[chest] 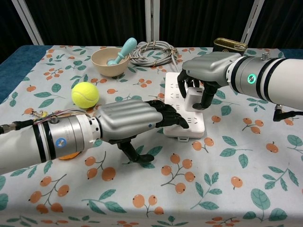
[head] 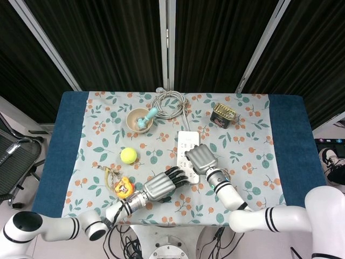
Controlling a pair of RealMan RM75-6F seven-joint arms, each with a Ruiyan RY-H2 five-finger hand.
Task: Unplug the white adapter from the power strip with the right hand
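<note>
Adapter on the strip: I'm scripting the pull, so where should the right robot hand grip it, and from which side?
Grip the adapter by its two flat side faces, coming from above. It stands upright as a small block in the strip, so a straight upward pull suits it. The right robot hand is already over it, fingers down both sides; the left robot hand presses the strip's near end.
</note>
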